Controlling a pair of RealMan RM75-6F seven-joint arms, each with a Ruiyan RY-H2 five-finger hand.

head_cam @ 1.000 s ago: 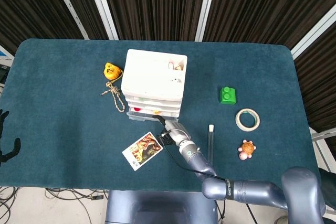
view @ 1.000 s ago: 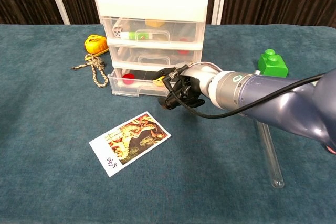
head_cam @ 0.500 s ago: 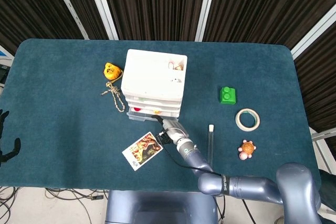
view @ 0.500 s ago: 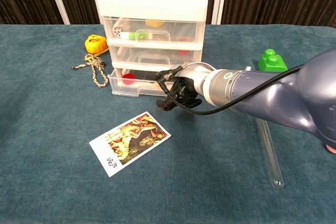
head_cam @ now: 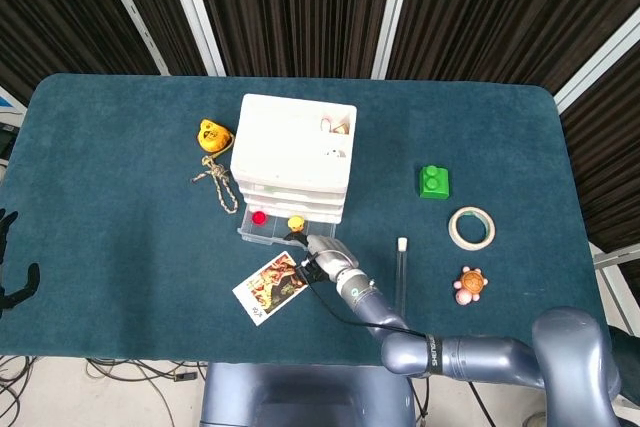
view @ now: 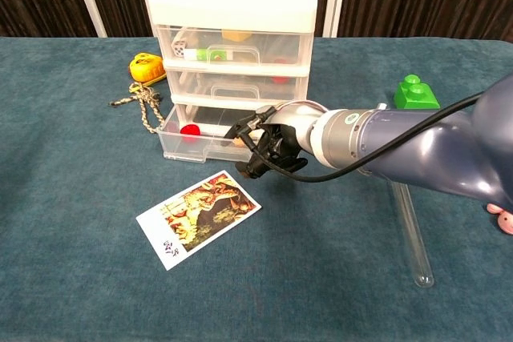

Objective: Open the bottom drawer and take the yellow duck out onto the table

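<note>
— Where was the right hand (view: 264, 152), and what was it doing?

— It sat at the front right corner of the bottom drawer (view: 186, 148), fingers curled over the drawer's front edge and gripping it. In the head view the right hand (head_cam: 318, 256) lay at about 5 o'clock from the white drawer unit (head_cam: 295, 155).

— And the drawer?

— Pulled out from the unit, its tray open to the camera above.

— The yellow duck (head_cam: 296, 224)?

— Inside that bottom drawer, toward its right side, just at 11 o'clock from the hand. A red ball (head_cam: 259, 217) lay in the same drawer at the duck's 9 o'clock.

— Anything close by on the table (head_cam: 120, 207)?

— A picture card (view: 199, 218) lay flat at the hand's 7 o'clock. A glass tube (head_cam: 401, 269) lay at its 3 o'clock. Farther off, a green block (head_cam: 434, 182), a tape ring (head_cam: 471, 227) and an orange turtle toy (head_cam: 469, 284).

— The left hand (head_cam: 10, 267)?

— Only dark fingertips showed at the left edge; it was open.
</note>
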